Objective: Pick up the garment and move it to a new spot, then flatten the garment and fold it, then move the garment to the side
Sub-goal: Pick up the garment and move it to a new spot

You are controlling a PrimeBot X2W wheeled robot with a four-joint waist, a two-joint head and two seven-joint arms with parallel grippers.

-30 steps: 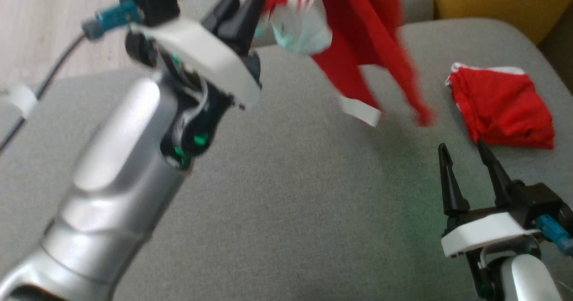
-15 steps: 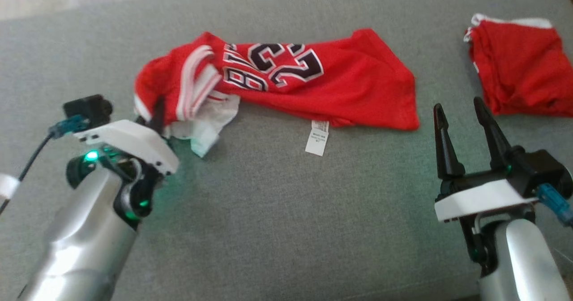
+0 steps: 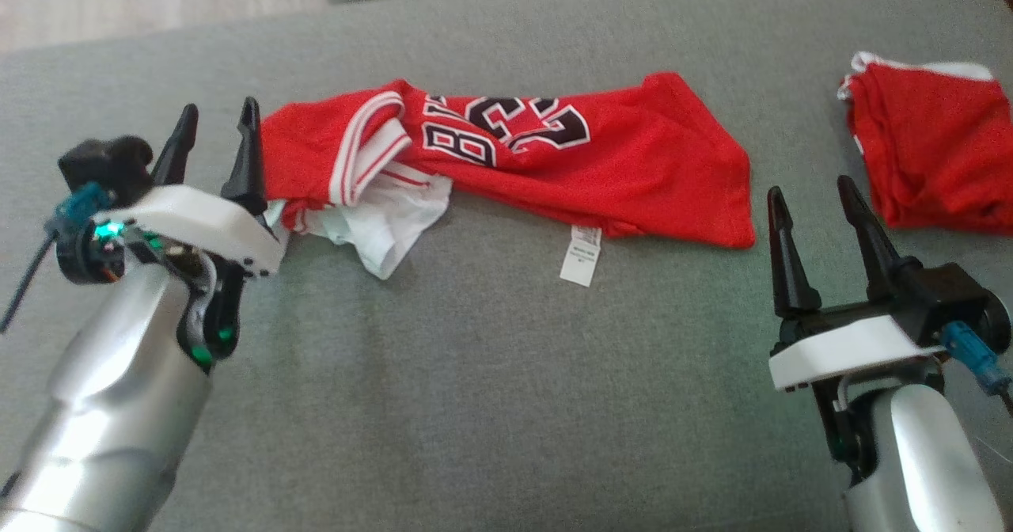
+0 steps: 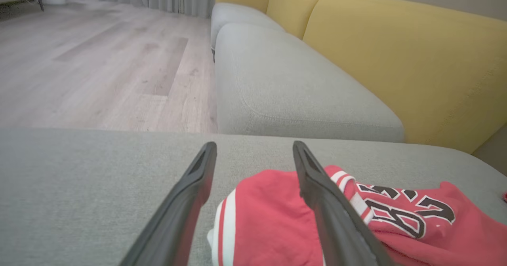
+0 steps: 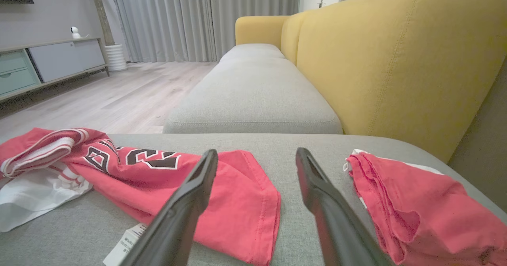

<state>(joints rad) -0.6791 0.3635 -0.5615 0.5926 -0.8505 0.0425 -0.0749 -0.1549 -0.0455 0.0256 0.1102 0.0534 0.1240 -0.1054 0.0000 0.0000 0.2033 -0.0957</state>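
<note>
Left gripper (image 3: 220,108): fingers spread apart, nothing held; it sits at the near left, at the jersey's left end, and contact with the cloth cannot be told.
Right gripper (image 3: 809,186): fingers apart, empty; near right, just beside the jersey's right corner.
Jersey (image 3: 633,160): red with white trim and black lettering, lying crumpled and stretched left to right across the middle of the sofa seat (image 3: 475,397); its left end is bunched, white lining showing.
Label (image 3: 580,256): white tag lying on the seat at the jersey's near edge.
Folded red cloth (image 3: 934,152): far right, apart from the jersey.
Backrest (image 4: 416,60): yellow, beyond the seat.
Floor (image 4: 99,60): pale wood, far left.
</note>
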